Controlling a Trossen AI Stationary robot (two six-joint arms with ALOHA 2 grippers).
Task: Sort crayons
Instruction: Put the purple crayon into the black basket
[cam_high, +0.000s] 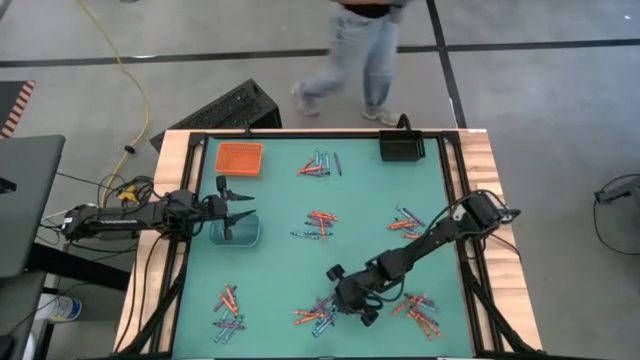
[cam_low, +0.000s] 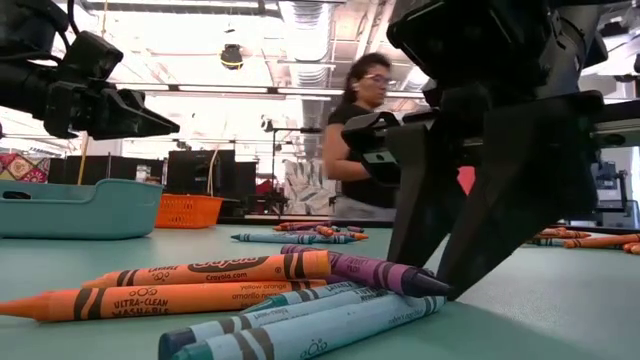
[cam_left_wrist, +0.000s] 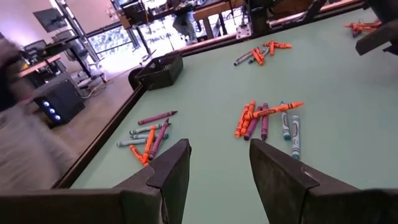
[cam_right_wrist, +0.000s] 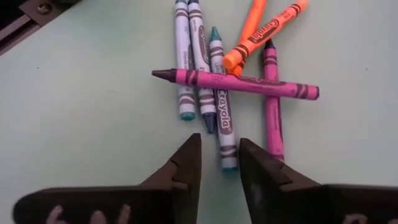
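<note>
Crayons fill the low view's foreground: a blue-grey one (cam_low: 190, 272) and a purple one (cam_low: 385, 272) lie right at the right gripper's (cam_right_wrist: 217, 163) fingertips, which are down on the green table (cam_high: 280, 270) at its near-centre cluster. From the wrist, the jaws stand narrowly apart with nothing held between them yet. A blue-grey crayon (cam_right_wrist: 221, 112) points its long axis almost straight into that gap, its end already between the tips, and the magenta crayon (cam_right_wrist: 236, 82) lies crosswise over the pile beyond. That blue-grey stick looks like the likely pick. Over by the clear tray (cam_high: 236, 232), the left gripper (cam_high: 238, 207) hovers with jaws spread, well apart from this cluster.
</note>
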